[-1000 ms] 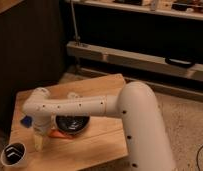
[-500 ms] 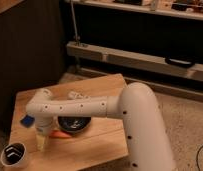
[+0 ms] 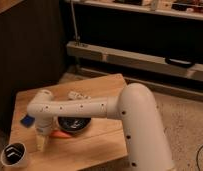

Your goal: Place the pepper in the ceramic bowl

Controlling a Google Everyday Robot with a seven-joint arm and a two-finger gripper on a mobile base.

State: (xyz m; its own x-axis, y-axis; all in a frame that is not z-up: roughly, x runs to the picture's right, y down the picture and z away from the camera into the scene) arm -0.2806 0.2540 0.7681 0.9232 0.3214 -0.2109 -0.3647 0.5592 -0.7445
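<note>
The ceramic bowl (image 3: 73, 124) is round, glossy and black. It sits mid-table, its far part hidden under my arm. The pepper (image 3: 57, 134) is a small orange tapered thing lying on the wood against the bowl's front-left rim, outside the bowl. My gripper (image 3: 41, 142) points down at the table just left of the pepper, close to it. Its wrist hides part of the pepper's left end.
A blue rectangular block (image 3: 27, 120) lies left of the wrist. A small black white-rimmed cup (image 3: 13, 155) stands at the front-left corner. A small pale object (image 3: 75, 95) lies behind the arm. The wooden table (image 3: 97, 145) has edges close on all sides, and dark shelving stands behind it.
My gripper has dropped slightly toward the table beside the pepper. The pepper and bowl have not visibly moved.
</note>
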